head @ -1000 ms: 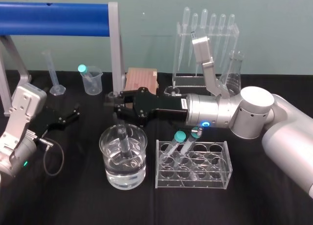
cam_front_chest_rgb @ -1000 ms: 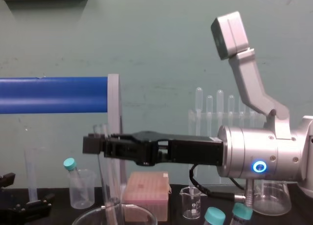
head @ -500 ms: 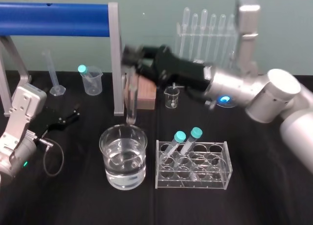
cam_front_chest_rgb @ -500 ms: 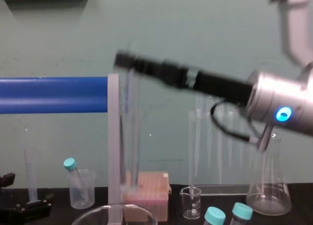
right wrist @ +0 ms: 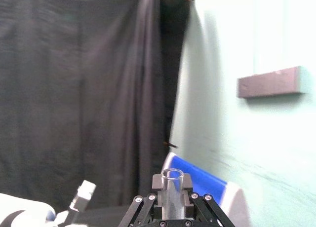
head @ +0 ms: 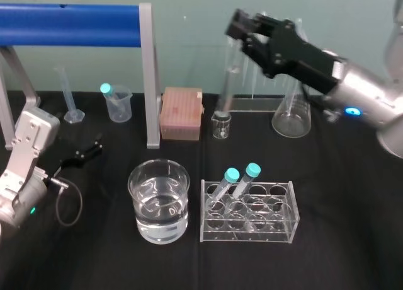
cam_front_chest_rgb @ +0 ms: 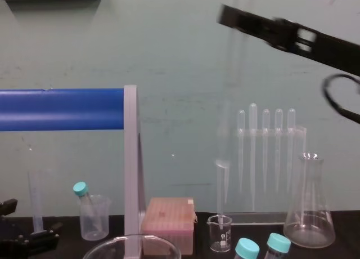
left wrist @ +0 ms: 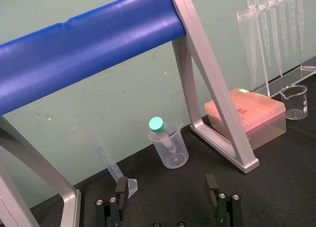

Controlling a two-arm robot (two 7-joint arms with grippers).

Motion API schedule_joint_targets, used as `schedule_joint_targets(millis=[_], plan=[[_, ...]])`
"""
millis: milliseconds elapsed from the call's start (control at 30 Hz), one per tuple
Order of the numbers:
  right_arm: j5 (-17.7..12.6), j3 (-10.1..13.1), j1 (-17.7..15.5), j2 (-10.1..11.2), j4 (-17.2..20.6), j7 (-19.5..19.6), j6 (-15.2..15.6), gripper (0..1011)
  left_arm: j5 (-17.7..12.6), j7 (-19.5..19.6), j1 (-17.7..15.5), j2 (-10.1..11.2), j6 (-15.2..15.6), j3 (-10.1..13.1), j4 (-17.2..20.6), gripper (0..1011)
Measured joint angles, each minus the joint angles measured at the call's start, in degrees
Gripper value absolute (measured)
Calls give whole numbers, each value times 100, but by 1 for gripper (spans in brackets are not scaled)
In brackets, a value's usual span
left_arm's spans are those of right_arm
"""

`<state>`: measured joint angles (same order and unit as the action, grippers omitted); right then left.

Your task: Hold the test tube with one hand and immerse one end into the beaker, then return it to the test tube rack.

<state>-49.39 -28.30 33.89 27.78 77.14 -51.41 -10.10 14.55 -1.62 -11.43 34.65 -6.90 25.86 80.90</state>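
Observation:
The test tube (head: pixel 227 88) hangs almost upright from my right gripper (head: pixel 242 33), which is shut on its top end, high over the back of the table. Its lower end hovers above a small spouted glass (head: pixel 220 125). In the right wrist view the test tube's lipped rim (right wrist: pixel 172 176) stands between the fingers. The chest view shows the test tube (cam_front_chest_rgb: pixel 226 112) as a blurred streak under the right gripper (cam_front_chest_rgb: pixel 236 14). The beaker (head: pixel 160 230), part full of clear liquid, stands front centre. Right of it is the test tube rack (head: pixel 277 230) with two teal-capped tubes (head: pixel 233 174). My left gripper (left wrist: pixel 166 187) rests open at the left.
A blue bar on a grey frame (head: pixel 148 82) spans the back left. Beneath it stand a plastic cup (head: pixel 118 104) and a measuring cylinder (head: pixel 69 98). A pink tip box (head: pixel 181 113), a conical flask (head: pixel 291 116) and a pipette stand (cam_front_chest_rgb: pixel 264 152) line the back.
My right gripper has lifted the test tube out of the beaker and swung it up, back and to the right. The left arm has stayed put.

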Motion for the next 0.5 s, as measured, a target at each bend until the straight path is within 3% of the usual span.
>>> schedule_joint_targets(millis=[133,200,500], plan=[[16,169,-344,299,371,315,107,225,0,0,0,0,0,0,0,1000],[31,376,-726,607,742,659,206,225,0,0,0,0,0,0,0,1000],[59,898,-1667,1234,1480,1365,508,225,0,0,0,0,0,0,0,1000]])
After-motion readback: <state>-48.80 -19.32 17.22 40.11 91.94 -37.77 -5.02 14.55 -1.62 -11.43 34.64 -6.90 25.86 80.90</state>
